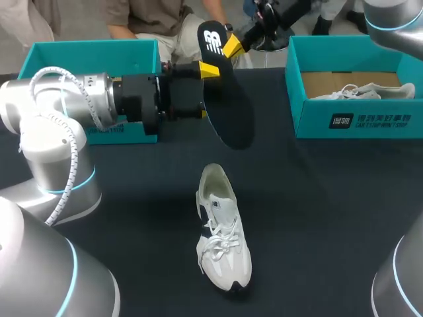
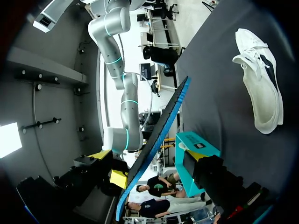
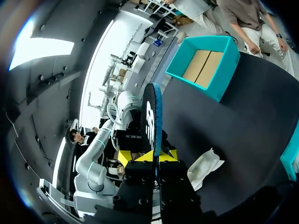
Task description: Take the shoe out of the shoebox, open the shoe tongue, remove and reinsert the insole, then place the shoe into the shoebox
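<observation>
Right wrist view: my right claw [image 3: 153, 157] clamps the insole [image 3: 152, 116] well above the shoe [image 1: 221, 231]; I should feed it in toe-first, squarely.

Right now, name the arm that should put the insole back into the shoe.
Right, probably. The right arm's fingers clamp the insole at its heel end from both sides, toe end pointing toward the shoe. The left arm is beside the insole; its hold is unclear.

matt black table [image 1: 330, 198], white fabric shoe [image 1: 221, 231]
</observation>
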Robot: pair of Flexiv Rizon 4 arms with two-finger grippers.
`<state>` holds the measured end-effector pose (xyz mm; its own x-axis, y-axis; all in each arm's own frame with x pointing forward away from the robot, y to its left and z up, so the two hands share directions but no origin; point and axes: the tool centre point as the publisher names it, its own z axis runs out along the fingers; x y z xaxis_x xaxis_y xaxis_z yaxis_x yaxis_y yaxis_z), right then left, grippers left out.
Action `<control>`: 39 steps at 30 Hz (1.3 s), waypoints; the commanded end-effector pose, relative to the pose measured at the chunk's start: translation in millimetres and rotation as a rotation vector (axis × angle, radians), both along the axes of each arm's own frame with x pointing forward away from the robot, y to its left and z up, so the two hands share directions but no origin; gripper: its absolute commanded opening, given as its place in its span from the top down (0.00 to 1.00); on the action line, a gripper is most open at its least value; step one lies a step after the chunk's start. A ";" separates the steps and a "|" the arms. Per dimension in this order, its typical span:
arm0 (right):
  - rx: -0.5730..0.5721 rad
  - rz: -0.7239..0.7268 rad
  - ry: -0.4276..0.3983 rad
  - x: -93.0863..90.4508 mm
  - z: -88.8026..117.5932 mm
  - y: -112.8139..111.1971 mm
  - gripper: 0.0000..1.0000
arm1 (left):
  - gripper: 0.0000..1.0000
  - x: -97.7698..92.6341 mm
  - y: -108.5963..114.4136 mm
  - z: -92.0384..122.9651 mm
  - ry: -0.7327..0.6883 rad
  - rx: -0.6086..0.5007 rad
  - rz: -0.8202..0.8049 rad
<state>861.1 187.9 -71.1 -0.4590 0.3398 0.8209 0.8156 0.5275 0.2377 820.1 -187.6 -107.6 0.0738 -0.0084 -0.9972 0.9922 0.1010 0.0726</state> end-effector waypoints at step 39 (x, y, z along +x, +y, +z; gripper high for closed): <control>-0.025 -0.069 -0.013 -0.3 -11.1 -10.8 0.00 | 1.00 0.9 6.0 -6.8 -0.025 -0.012 -0.027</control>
<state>870.2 185.5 -86.0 -0.4450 0.3684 0.8163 0.8382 0.4922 0.2349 820.1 -182.0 -113.6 0.0971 -0.0237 -0.9950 0.9923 0.0794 0.0949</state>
